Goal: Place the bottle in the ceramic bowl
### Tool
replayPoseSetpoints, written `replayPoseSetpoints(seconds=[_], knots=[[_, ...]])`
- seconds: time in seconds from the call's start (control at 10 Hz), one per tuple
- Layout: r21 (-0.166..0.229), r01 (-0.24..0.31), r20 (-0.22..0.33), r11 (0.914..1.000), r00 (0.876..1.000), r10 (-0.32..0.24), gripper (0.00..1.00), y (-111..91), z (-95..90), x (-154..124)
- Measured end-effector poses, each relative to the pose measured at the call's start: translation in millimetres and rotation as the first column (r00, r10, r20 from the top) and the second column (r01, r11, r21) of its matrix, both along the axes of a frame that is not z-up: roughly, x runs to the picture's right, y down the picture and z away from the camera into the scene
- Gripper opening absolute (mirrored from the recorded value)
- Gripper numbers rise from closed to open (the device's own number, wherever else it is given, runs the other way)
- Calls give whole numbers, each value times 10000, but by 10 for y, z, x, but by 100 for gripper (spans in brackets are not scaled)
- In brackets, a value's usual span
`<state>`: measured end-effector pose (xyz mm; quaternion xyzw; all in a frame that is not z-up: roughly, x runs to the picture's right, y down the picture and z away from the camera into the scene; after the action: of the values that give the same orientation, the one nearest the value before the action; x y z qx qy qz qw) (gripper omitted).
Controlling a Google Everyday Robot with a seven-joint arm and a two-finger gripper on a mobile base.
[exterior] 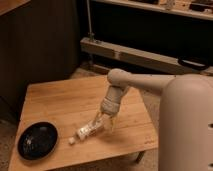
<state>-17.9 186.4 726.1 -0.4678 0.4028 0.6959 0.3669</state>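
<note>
Nearest the camera, the robot's broad white rounded body fills the right side.

Next comes the front of the low light-wood slatted table. At its front left corner sits the shallow round glossy black ceramic bowl. It holds nothing but a few faint pale specks, so the placing is not done.

Right of the bowl and apart from it, the small slim white plastic bottle lies on its side on the tabletop, slanting from lower left to upper right. A tiny white bit shows at its lower-left end; we cannot tell whether it is the cap or a loose piece.

The two-finger gripper is still above the bottle's upper-right end. Its fingers are spread, not yet around that end, and we see no clamp on the bottle. The bottle rests on the wood, not lifted.

We judge the task to be at the reach stage: the reach is still under way. What is left is to finish the reach, close on the bottle, lift it, carry it left across the table and set it in the bowl.

Behind, the white jointed arm runs back to the body. Farther off are a grey metal rail and a dark panel.
</note>
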Motion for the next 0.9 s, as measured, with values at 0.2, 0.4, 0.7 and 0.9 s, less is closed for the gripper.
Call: replayPoseSetpoints(seconds=[0.2,0.4,0.7,0.9], knots=[[-53,-72,-24,10000,10000,72,65,12,45,-52],[-125,-127,-16,9998,9999,127,65,25,88,-100],[-297,-218,39,9993,9998,219,65,50,193,-198],[-410,-227,92,9989,9997,231,65,61,272,-280]])
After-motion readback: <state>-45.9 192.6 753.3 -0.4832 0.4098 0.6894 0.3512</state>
